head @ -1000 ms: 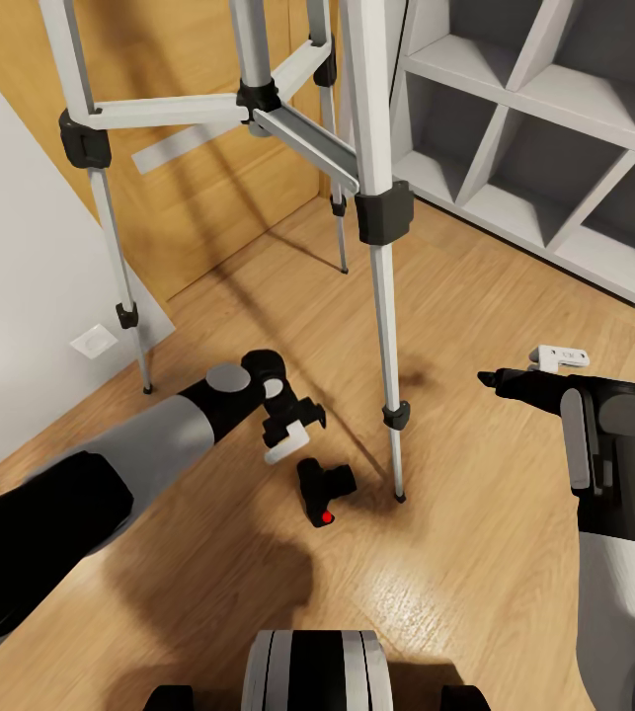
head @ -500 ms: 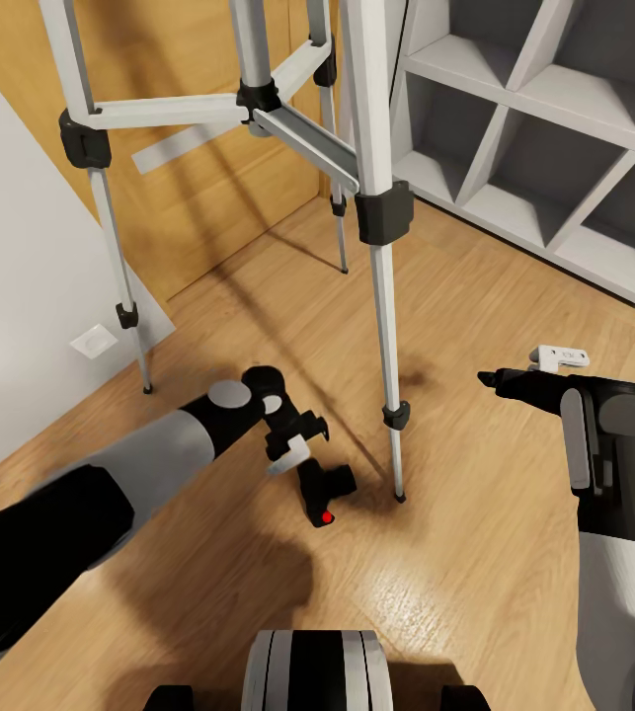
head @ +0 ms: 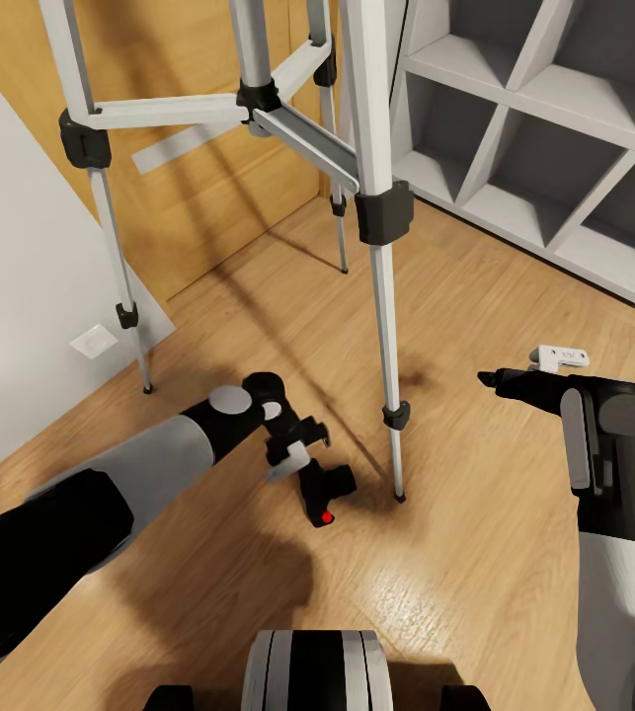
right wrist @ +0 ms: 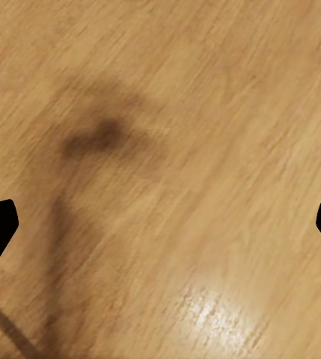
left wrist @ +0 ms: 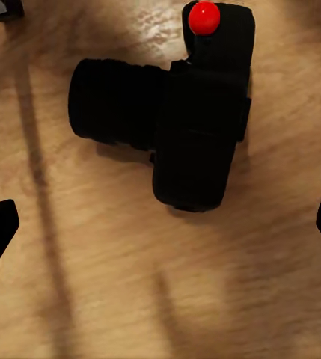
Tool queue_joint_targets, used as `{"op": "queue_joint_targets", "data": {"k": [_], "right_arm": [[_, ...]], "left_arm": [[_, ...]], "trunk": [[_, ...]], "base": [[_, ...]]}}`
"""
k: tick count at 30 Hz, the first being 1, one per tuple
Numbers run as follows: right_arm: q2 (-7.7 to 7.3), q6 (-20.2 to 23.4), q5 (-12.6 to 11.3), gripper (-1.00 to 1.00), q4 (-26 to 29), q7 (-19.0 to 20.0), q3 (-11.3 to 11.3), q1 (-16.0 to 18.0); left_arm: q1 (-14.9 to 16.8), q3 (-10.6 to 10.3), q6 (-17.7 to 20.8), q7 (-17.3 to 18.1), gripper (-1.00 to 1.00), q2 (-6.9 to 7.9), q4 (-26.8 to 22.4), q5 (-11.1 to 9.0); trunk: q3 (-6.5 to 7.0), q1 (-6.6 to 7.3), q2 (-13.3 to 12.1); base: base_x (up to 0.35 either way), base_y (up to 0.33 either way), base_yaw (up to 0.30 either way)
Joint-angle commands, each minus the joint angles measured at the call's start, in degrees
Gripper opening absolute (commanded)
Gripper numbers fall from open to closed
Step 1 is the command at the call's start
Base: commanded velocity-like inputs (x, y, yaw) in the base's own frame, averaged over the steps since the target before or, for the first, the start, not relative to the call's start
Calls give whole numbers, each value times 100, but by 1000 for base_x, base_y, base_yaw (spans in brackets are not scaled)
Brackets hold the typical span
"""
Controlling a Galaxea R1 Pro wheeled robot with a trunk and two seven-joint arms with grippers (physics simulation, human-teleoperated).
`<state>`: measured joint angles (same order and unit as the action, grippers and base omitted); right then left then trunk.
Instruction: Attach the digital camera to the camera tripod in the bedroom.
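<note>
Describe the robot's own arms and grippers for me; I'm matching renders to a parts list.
Both arms have glossy black upper segments, light grey forearm sleeves and black wrists with round grey joint caps. The left gripper is black with a white block by its fingers. The right gripper is black and tapered, with a small white block beside it. No cables visible.

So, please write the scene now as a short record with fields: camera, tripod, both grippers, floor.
camera: digital camera lies on the floor, not gripped
tripod: camera tripod stands behind the camera, one foot close beside it
left gripper: left gripper open, right above the camera
right gripper: right gripper open, over bare floor
floor: wood floor
</note>
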<state>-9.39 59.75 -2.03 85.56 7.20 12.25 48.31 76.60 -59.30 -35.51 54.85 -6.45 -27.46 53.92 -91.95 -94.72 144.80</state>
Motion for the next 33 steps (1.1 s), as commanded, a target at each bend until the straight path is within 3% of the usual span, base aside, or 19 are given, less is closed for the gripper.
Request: {"op": "queue_joint_targets", "data": {"k": [1,8,15,22,25,28,29,32,33], "right_arm": [[-1,25,-17,100,4,9,6,3],[8,25,-16,100,4,15,6,3],[34,25,-17,100,6,15,6,3],[43,25,-17,100,14,17,6,3],[46,25,-17,100,17,17,6,3],[45,25,-17,100,19,18,6,3],[45,25,-17,100,19,18,6,3],[44,25,-17,100,19,14,6,3],[44,25,-17,100,19,14,6,3]], "left_arm": [[2,18,-56,-50,100,8,-5,-35],[6,117,-351,-220,100,29,0,-235],[18,135,-789,-265,100,42,1,-272],[13,146,-939,-287,100,-1,-1,-254],[3,148,-973,-295,100,-36,-2,-171],[-26,149,-911,-346,100,-98,-7,201],[-26,149,-911,-346,100,-98,-7,201],[-50,177,-819,-456,100,-138,-6,803],[-50,177,-819,-456,100,-138,-6,803]], "trunk": [[-3,1,1],[-3,1,1],[-3,1,1],[-3,1,1],[-3,1,1],[-3,1,1],[-3,1,1],[-3,1,1],[-3,1,1]], "base": [[0,0,0],[0,0,0],[0,0,0],[0,0,0],[0,0,0],[0,0,0],[0,0,0],[0,0,0],[0,0,0]]}}
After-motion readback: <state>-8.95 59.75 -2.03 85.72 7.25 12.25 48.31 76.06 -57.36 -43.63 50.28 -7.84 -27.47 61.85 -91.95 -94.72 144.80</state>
